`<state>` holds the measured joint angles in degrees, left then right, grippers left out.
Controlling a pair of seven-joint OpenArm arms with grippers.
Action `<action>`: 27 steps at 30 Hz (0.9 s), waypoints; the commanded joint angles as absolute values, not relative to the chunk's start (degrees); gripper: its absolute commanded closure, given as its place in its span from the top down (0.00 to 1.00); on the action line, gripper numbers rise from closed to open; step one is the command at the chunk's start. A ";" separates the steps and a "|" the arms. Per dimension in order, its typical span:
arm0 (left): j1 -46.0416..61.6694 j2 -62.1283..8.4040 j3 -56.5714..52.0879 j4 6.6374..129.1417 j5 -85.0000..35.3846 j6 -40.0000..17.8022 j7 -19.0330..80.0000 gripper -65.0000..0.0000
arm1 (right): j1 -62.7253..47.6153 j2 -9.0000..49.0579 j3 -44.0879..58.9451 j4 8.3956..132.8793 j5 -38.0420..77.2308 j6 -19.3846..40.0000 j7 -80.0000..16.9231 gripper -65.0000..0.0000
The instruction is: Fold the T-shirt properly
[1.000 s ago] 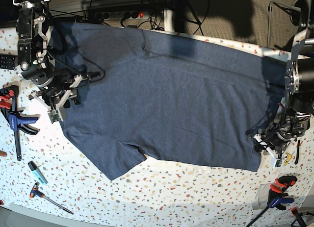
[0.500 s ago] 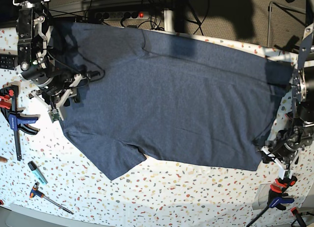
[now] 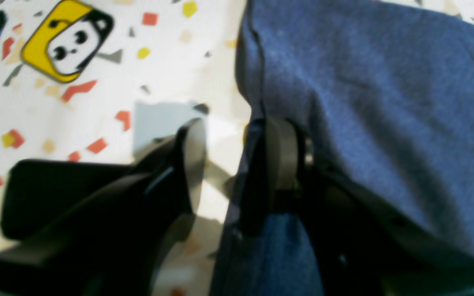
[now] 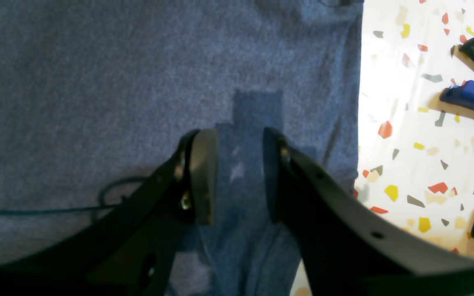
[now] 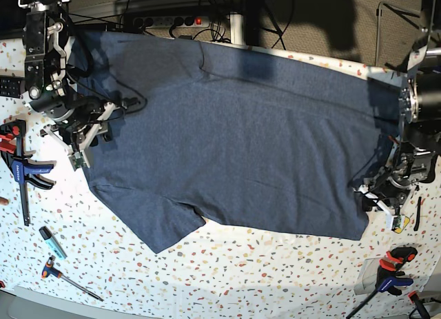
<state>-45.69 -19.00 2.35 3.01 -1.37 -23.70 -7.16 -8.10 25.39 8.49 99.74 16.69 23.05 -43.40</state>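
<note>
The T-shirt (image 5: 234,140) is seen in a heathered navy blue, plain on its upper side, darker where shadow falls across its far edge. The surface (image 5: 275,271) around it is white, speckled with red, yellow, orange and grey chips. The fingers (image 4: 204,176) over the T-shirt are black with grey pads. Beside the T-shirt's hem, a yellow sticker (image 3: 66,39) with a black-and-white panda face is shown. Left of the T-shirt, a clamp (image 5: 24,171) in blue, black and red is seen, and a teal marker (image 5: 52,242) nearby.
</note>
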 commanded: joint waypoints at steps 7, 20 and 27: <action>-47.48 -19.44 2.39 3.73 1.06 -21.65 -7.35 0.31 | -7.31 26.17 8.88 100.71 17.17 23.62 -42.54 0.29; -47.83 -22.83 2.39 3.73 3.42 -20.14 -6.04 0.31 | -7.31 26.20 8.88 100.71 17.17 23.62 -42.50 0.29; -48.40 -23.73 2.39 3.86 1.76 -20.21 -6.07 0.31 | -7.31 26.20 8.88 100.71 17.17 23.62 -42.50 0.29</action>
<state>-46.22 -22.68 2.35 3.20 2.02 -20.93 -5.54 -8.10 25.39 8.49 99.74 16.69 23.05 -43.62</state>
